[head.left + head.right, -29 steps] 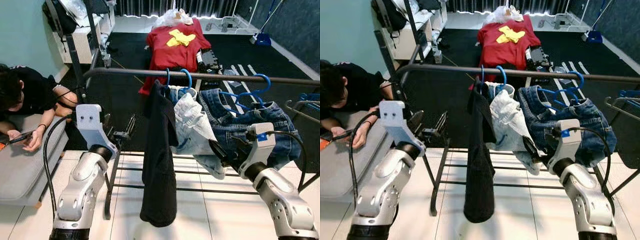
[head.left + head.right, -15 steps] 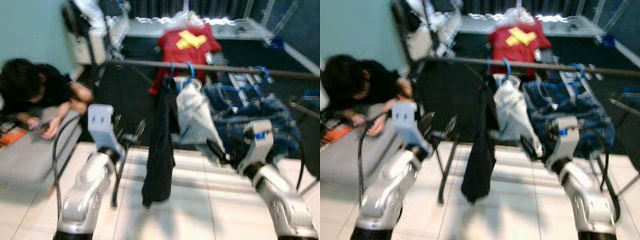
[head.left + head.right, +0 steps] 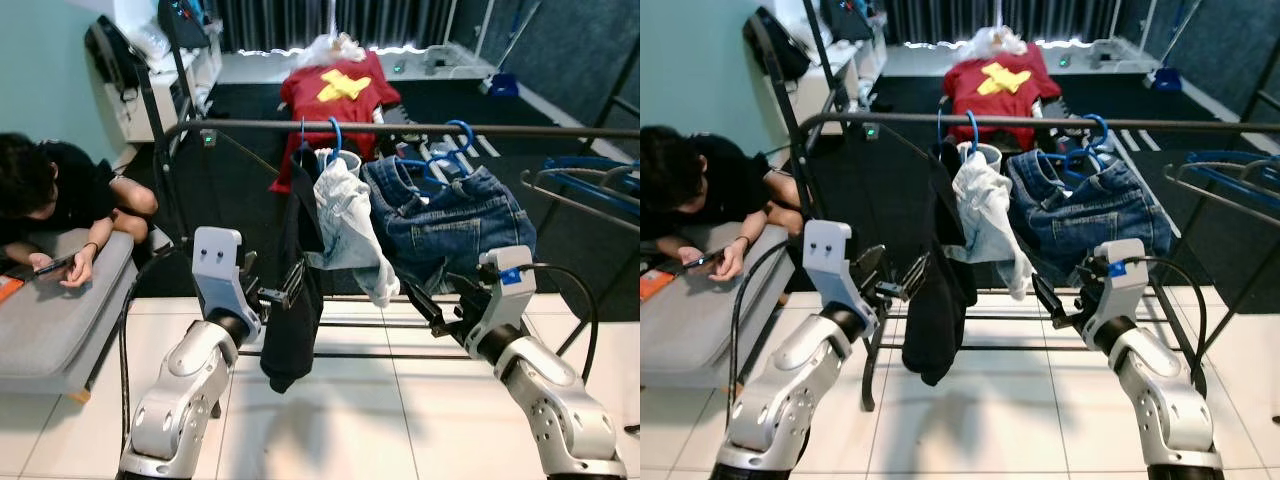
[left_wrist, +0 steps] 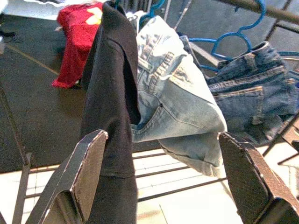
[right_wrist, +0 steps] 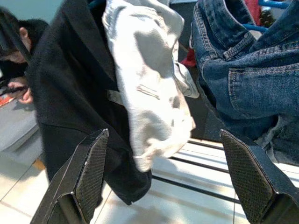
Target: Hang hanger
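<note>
A dark metal clothes rack with a long horizontal top rail [image 3: 400,128] spans the scene above a white tiled floor [image 3: 400,420]. From the rail hang, on blue plastic hangers [image 3: 335,150], a long black garment [image 3: 290,300], a pale washed-denim garment [image 3: 345,225] just beside it, and dark blue jeans [image 3: 450,215] further toward the robot's right. Behind the rack a red shirt with a yellow print [image 3: 335,90] lies on a dark carpet. On the robot's left a person in a black top [image 3: 60,195] leans over a grey cushioned bench [image 3: 50,320]. The left end effector [image 3: 272,292] is raised near the black garment, its fingers [image 4: 86,172] spread apart and empty; the right end effector [image 3: 432,315] sits below the jeans, likewise spread apart and empty. Every hanger visible is already hooked on the rail, but the hanging step looks incomplete; the next move probably calls for taking hold of a blue hanger at the rail with the left end effector.
</note>
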